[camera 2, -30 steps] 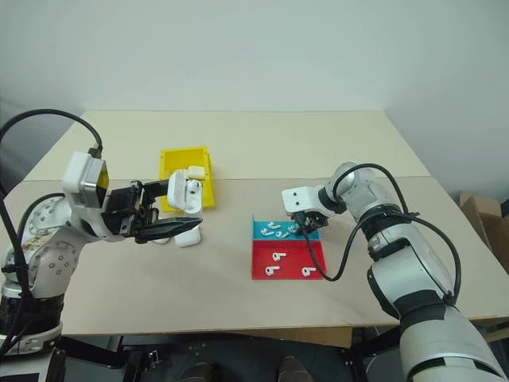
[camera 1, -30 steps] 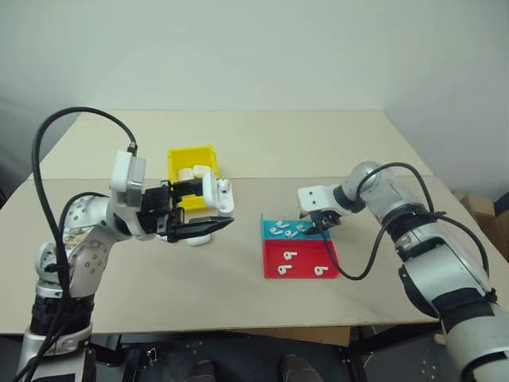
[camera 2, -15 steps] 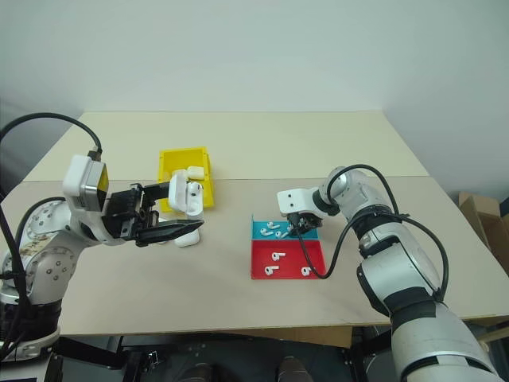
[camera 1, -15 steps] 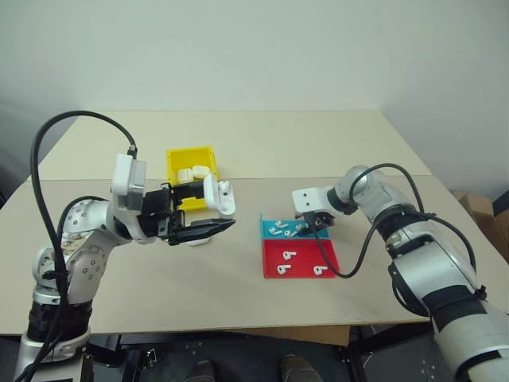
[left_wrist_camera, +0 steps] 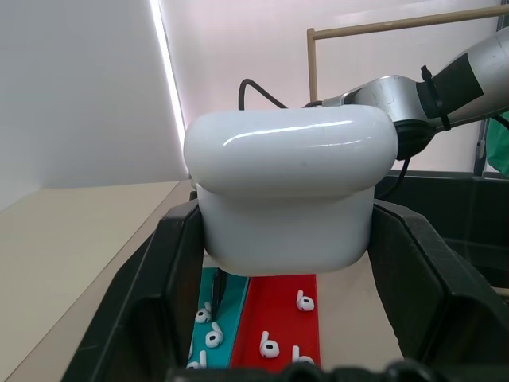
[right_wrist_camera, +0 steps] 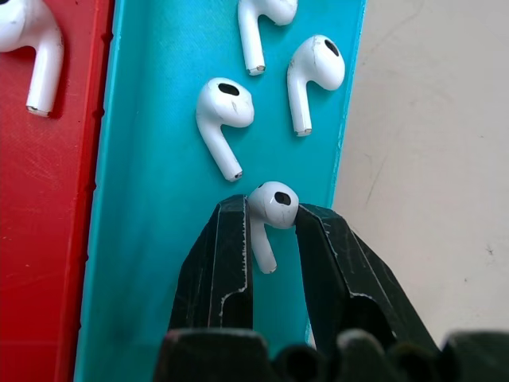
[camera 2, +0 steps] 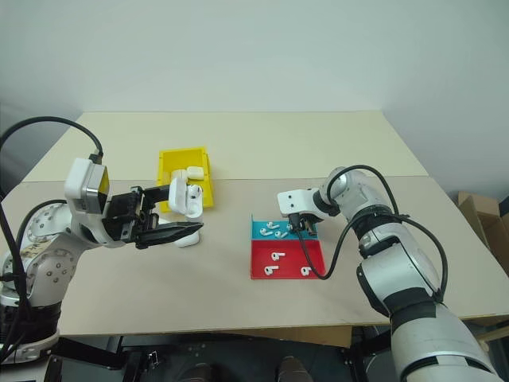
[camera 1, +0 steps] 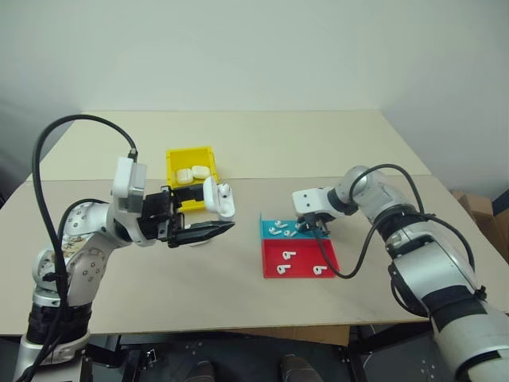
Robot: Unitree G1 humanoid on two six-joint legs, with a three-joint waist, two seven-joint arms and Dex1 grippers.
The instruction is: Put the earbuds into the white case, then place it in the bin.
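My left gripper [camera 1: 210,210] is shut on the white case [camera 1: 216,196], held above the table in front of the yellow bin [camera 1: 191,150]. In the left wrist view the case [left_wrist_camera: 290,191] sits between both fingers [left_wrist_camera: 171,274], and its lid looks hinged open. My right gripper [right_wrist_camera: 270,219] reaches down into the teal tray [right_wrist_camera: 151,239] and is shut on one earbud [right_wrist_camera: 272,203], pinched at the head with its stem pointing back between the fingers. Three more earbuds [right_wrist_camera: 224,111] lie loose on the teal tray just beyond the fingertips.
A red tray [camera 1: 302,260] adjoins the teal one on the near side and holds three earbuds [camera 1: 289,255]. The yellow bin holds white cases [camera 1: 193,173]. Another white case [camera 2: 188,238] lies on the table below my left gripper. A black cable loops from my right wrist over the trays.
My right gripper's fingers have closed around an earbud in the teal tray. The left gripper and its case have stayed where they were.
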